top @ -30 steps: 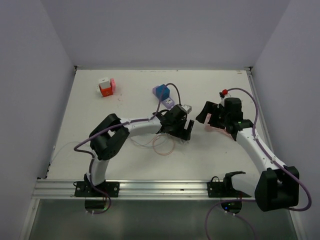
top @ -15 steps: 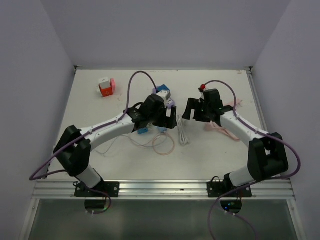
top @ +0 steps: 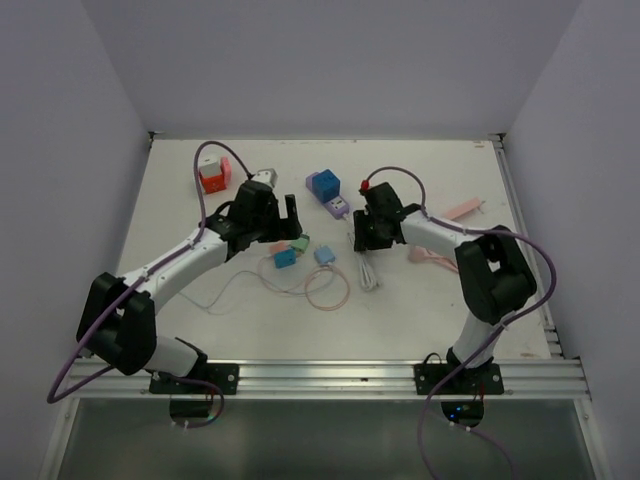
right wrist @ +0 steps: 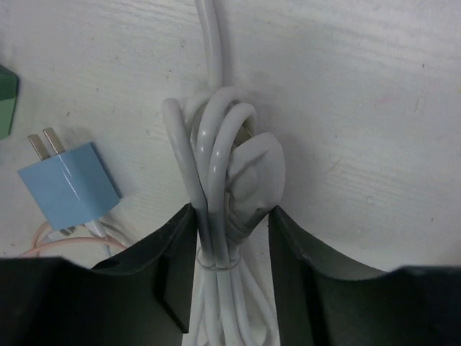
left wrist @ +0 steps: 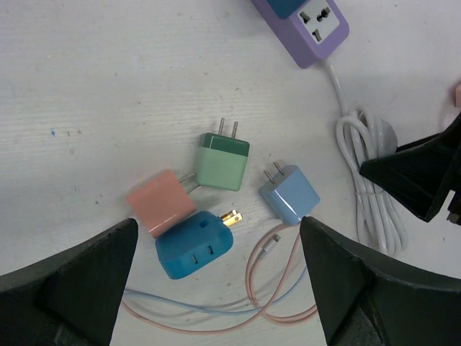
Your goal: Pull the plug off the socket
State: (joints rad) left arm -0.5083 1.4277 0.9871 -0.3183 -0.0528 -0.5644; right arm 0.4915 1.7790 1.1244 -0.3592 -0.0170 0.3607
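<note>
The socket is a purple power strip (top: 338, 207) at the table's far middle, with a blue plug (top: 325, 184) seated in it. The left wrist view shows the strip (left wrist: 311, 30) at its top edge. The strip's white cord (top: 368, 270) lies coiled in a tied bundle (right wrist: 216, 144). My right gripper (top: 362, 235) is down on that bundle, and in its own view the jaws (right wrist: 232, 223) press it from both sides. My left gripper (top: 283, 222) hangs wide open over loose adapters, left of the socket, holding nothing (left wrist: 216, 238).
Under the left gripper lie a green adapter (left wrist: 223, 162), a pink one (left wrist: 160, 202), a teal one (left wrist: 193, 245) and a light blue one (left wrist: 289, 194), with thin pink and blue cables (top: 327, 288). An orange-and-pink block (top: 212, 173) sits far left. Pink pieces (top: 460, 211) lie to the right.
The left arm swung left, away from the socket, and its jaws stayed wide open. The right arm moved left and down onto the white cord bundle, and its jaws closed on it.
</note>
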